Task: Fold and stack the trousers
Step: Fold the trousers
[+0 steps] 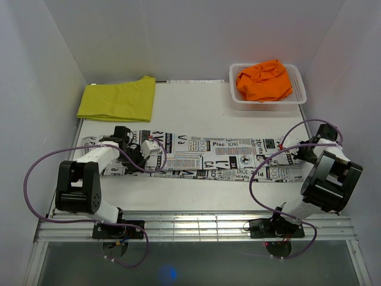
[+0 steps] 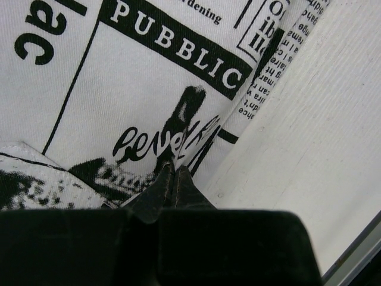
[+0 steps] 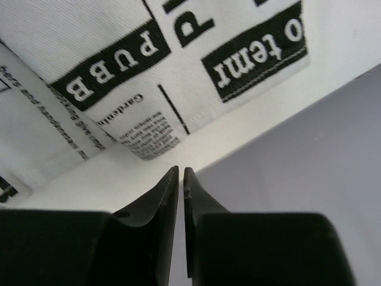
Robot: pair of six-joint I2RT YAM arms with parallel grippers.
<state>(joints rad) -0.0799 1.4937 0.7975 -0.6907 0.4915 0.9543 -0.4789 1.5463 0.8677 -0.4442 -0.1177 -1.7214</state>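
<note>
newsprint trousers (image 1: 208, 156) lie flat; left claw (image 2: 174, 170) and right claw (image 3: 181, 173) both closed.

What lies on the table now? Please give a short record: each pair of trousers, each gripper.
print trousers: flat, a long strip across the table
yellow trousers: folded, far left
orange trousers: bunched in the basket, far right
left gripper: shut, tips on the print cloth
right gripper: shut, empty, over bare table beside the strip
</note>
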